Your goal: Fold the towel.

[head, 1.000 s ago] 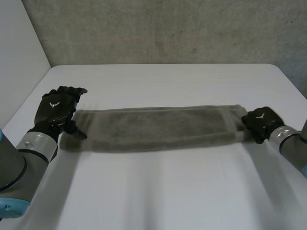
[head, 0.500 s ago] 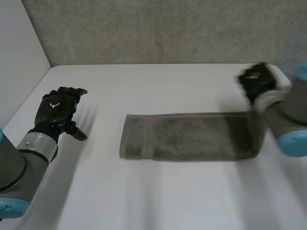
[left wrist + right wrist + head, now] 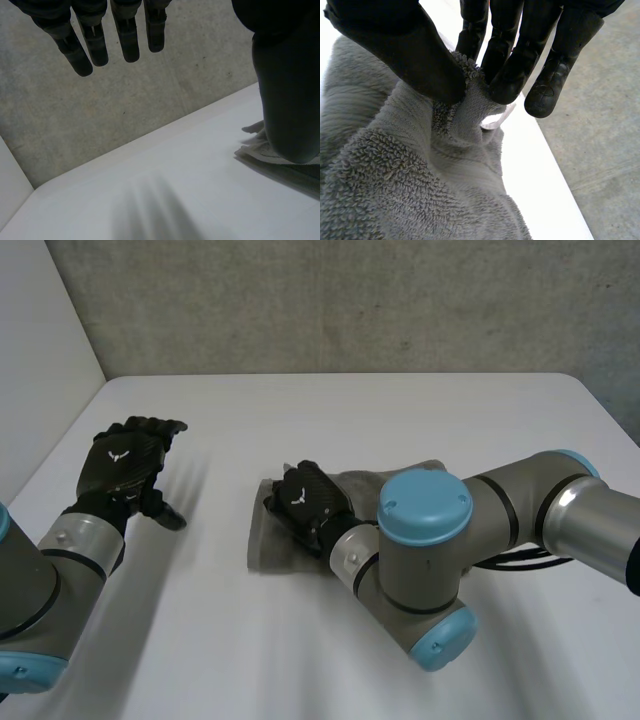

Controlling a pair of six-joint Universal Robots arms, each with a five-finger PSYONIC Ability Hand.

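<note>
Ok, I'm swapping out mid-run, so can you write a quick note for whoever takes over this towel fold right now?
Left hand: open, fingers straight, over the table, off the towel.
Right hand: pinching a towel edge between thumb and fingers, over the towel's left end.
Done: towel looks doubled end over end; the right arm hides most of it.
Left: release, check the edges line up, flatten.
</note>
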